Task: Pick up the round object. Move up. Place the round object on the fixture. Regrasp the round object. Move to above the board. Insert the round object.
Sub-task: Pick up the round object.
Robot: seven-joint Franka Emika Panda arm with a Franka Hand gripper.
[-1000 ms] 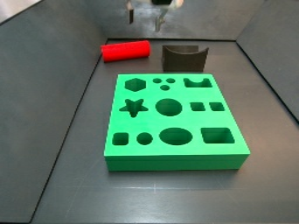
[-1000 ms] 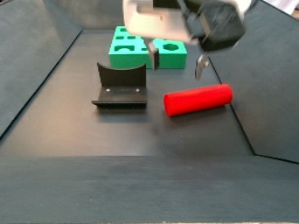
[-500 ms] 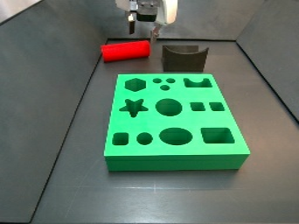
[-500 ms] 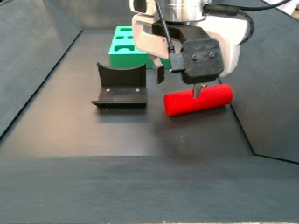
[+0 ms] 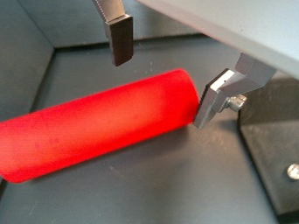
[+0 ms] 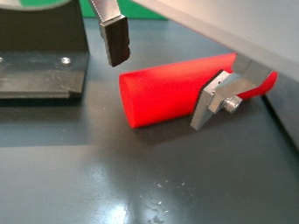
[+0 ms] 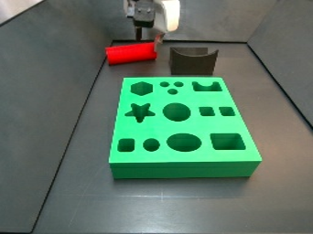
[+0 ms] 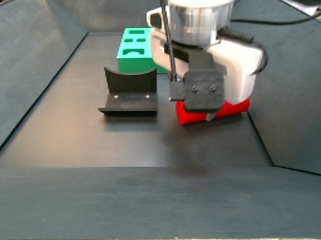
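The smooth red plastic-looking cylinder peg lying on the floor has a soft satin sheen. Low around it, the gripper shows flat brushed-silver metal fingers with matt dark pads, standing apart on either side of it. The dark grey floor is dull, with faint reflections. The dark fixture looks matt black; the bright green board looks like smooth matt plastic.

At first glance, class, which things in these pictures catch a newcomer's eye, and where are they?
The smooth bright red cylinder peg lies on the dark floor at the far end, with the gripper lowered over it, jaws open on either side. The large flat green board with shaped holes fills the middle, the small dark notched fixture beyond it.
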